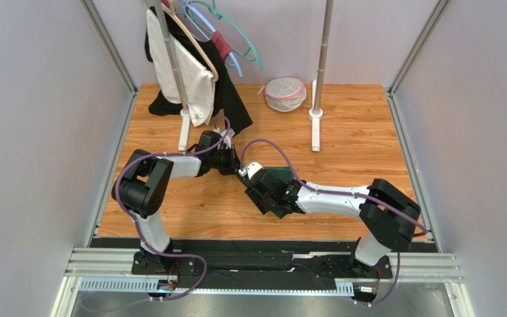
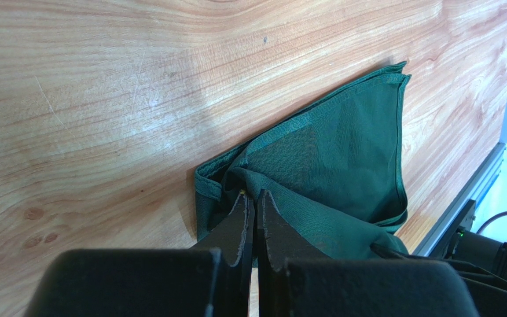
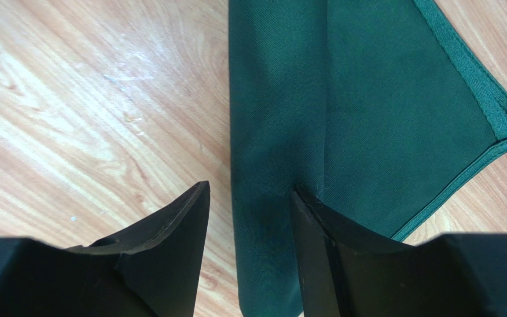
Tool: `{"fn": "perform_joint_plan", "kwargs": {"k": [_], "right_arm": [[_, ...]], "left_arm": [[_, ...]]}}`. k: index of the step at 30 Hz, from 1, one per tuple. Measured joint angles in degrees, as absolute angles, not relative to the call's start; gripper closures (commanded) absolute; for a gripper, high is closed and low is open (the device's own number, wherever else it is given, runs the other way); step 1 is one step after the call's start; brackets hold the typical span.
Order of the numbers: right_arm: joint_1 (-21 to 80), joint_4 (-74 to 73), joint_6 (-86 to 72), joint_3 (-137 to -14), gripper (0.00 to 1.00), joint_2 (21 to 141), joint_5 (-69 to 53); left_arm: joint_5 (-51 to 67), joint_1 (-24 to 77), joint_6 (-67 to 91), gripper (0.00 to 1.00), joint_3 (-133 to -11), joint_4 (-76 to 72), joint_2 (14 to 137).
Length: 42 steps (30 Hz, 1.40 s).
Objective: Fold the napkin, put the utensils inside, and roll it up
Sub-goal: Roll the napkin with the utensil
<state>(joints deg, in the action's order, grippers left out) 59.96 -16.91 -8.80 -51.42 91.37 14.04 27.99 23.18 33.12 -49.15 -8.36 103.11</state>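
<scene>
Hiding much of napkin [image 1: 278, 174], right gripper [image 3: 248, 193]

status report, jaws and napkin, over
left jaws shut on dark green cloth napkin, at its bunched fold. right jaws open, straddling its folded edge. no fork in view, nothing blocking.

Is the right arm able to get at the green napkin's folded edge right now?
Probably yes. The right claw stands open over the green napkin, the folded edge between its fingers, nothing covering it. The left claw pinches the cloth elsewhere.
</scene>
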Motion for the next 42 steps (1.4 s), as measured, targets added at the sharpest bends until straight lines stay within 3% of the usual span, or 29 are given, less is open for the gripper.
{"fn": "perform_joint_plan", "kwargs": {"k": [8,12,14,16,19,30,42], "right_arm": [[59.96,-15.55,-8.27,-51.4,0.51,94.72,16.95],[59.35,-14.52,-8.84,-51.35,0.51,95.83,17.34],[58.63,-13.61,-9.72,-50.94,0.53,95.83,16.53],[57.65,-12.29,-10.55,-50.46,0.61,95.81,15.33],[55.83,-9.5,-10.94,-49.3,0.71,95.44,13.52],[45.6,-0.73,-12.01,-44.93,0.78,93.51,-8.14],[35.7,4.58,-13.89,-44.82,0.8,98.85,-33.41]], "left_arm": [[28.23,23.18,33.1,0.98,-49.17,-8.38,103.13],[28.45,23.18,33.08,0.77,-49.17,-8.47,103.13],[28.27,23.16,33.1,0.61,-49.15,-8.36,103.0],[28.16,23.09,33.04,0.45,-49.12,-8.14,102.5],[27.75,22.55,33.06,0.35,-48.42,-7.07,99.94],[23.29,17.41,30.89,0.34,-38.22,-6.72,82.81],[25.5,17.54,30.7,0.38,-32.77,-14.81,84.16]]}}
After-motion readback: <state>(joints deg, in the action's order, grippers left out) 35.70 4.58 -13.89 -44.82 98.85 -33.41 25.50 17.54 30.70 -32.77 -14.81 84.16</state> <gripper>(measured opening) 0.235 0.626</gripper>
